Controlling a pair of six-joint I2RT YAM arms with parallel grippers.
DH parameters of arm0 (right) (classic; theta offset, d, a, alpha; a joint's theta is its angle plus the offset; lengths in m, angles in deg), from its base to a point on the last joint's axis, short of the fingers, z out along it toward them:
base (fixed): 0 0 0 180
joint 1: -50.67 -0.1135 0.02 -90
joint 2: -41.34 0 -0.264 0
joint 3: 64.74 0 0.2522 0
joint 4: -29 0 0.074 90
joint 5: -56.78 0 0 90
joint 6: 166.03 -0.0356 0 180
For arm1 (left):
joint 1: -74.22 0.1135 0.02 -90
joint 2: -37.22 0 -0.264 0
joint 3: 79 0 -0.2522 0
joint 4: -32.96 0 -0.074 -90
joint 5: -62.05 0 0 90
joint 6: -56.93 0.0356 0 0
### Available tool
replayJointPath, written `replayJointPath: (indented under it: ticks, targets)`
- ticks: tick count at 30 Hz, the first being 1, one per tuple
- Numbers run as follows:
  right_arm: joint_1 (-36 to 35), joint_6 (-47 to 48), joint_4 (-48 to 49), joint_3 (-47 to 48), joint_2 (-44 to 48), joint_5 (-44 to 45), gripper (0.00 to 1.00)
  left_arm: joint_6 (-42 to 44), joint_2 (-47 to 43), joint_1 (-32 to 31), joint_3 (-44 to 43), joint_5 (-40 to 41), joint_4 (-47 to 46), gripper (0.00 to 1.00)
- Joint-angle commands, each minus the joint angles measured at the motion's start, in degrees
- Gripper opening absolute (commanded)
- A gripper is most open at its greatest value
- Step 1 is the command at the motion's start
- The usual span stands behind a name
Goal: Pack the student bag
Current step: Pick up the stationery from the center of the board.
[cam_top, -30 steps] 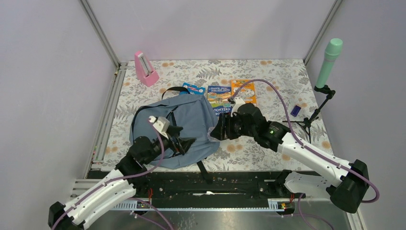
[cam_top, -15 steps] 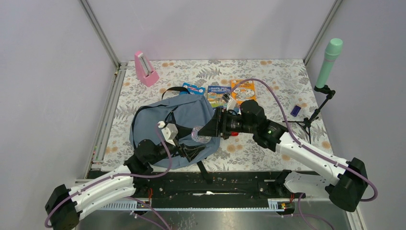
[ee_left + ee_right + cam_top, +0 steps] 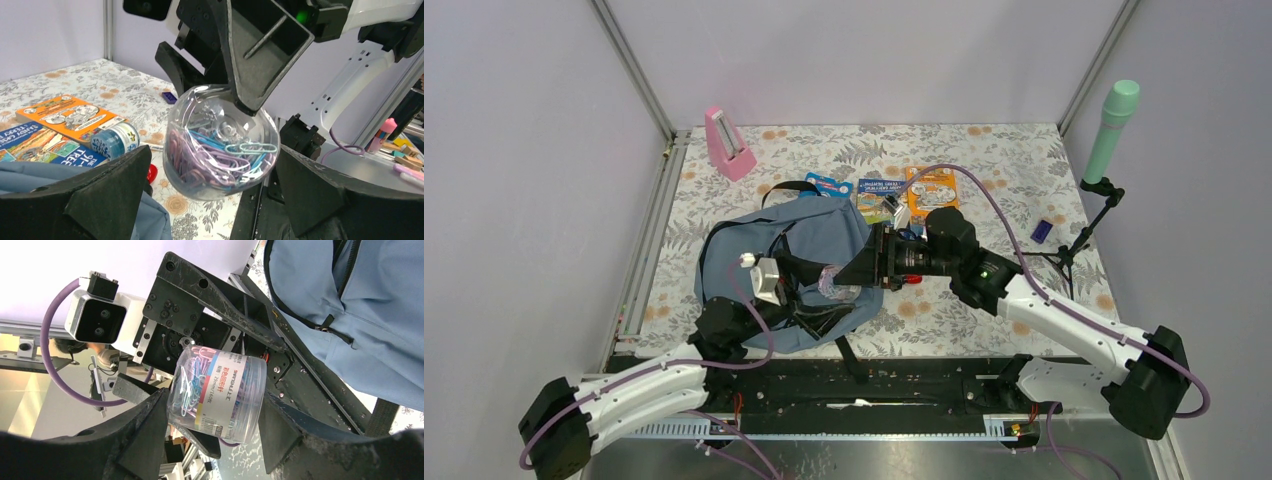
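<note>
The student bag [image 3: 814, 245], grey-blue with black straps, lies flat at the table's near left. My right gripper [image 3: 852, 275] is shut on a clear plastic jar of coloured paper clips [image 3: 836, 283], holding it in the air over the bag's right edge. In the right wrist view the jar [image 3: 220, 390] sits sideways between my fingers, label up, with the bag [image 3: 360, 300] beyond. My left gripper [image 3: 212, 165] is open, and its fingers stand on either side of the jar [image 3: 220, 145] without touching it.
Two picture books [image 3: 882, 200] [image 3: 934, 190] and a blue card [image 3: 828, 185] lie behind the bag. A small blue bottle [image 3: 115, 140] lies by the books. A pink metronome [image 3: 727, 142] stands far left. A green cylinder on a stand [image 3: 1112, 130] and a small blue item [image 3: 1041, 231] are at the right.
My right gripper carried the jar leftward to the bag's right edge. My left arm drew back and swung its open gripper round to flank the jar.
</note>
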Motion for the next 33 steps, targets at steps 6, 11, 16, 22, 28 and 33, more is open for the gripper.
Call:
replayJointPath:
  ticks: [6, 11, 16, 22, 28, 33]
  targets:
    - [-0.63, -2.56, 5.54, 0.81, -0.83, -3.65, 0.40, -4.76, 4.76, -0.22, -0.16, -2.09, -13.85, 0.97]
    - [-0.64, -2.58, 5.75, 0.48, -1.09, -3.56, 0.40, -6.31, 5.76, -0.21, -0.89, 0.25, -12.76, 0.86]
    - [-0.72, -3.08, 6.30, 0.09, -1.47, -3.78, 0.41, -8.48, 8.34, -0.18, -1.65, 0.83, -13.89, 0.68]
    - [-0.72, -2.90, 6.28, -0.80, -1.27, -2.96, 0.51, -9.60, 9.94, -0.29, -1.73, 1.27, -15.72, 0.45]
    - [-0.72, -3.51, 8.40, -2.32, -0.99, -2.59, 0.71, -9.81, 10.30, -0.28, -1.71, 1.55, -16.06, 0.24]
    - [-0.72, -3.35, 8.68, -2.80, -0.92, -1.72, 0.85, -10.69, 10.03, -0.27, -1.01, 3.73, -15.45, 0.13]
